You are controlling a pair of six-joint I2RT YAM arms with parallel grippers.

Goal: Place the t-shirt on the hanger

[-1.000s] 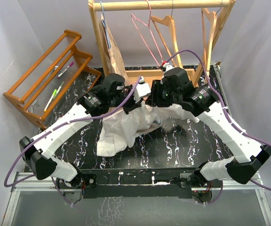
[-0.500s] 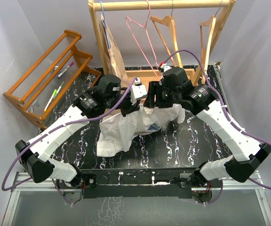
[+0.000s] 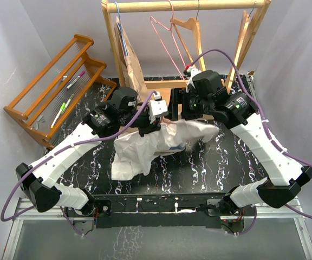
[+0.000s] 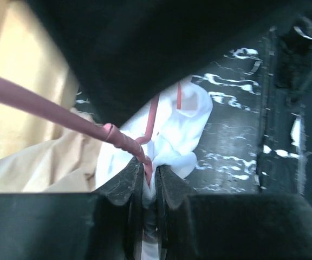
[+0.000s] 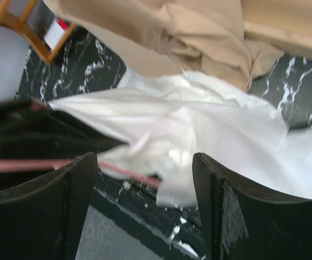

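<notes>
— What is showing, biggest first?
— The black marbled table [image 3: 210, 162] is carrying a wooden clothes rail [image 3: 188, 6] at its far edge, with a beige garment [image 5: 161, 32] draping down from it. The white t-shirt [image 3: 145, 146] is lying crumpled mid-table, touching that garment, beneath both arms.
— And the hanger?
— The pink hanger [image 4: 42, 103] is running down into the shirt. The left gripper [image 4: 149, 168] is pinching its wire, fingers together. It seems to be nipping white cloth too, though the view is dim.
— The other arm?
— The right gripper [image 5: 144, 160] is hovering over the shirt, fingers spread wide, gripping nothing.
</notes>
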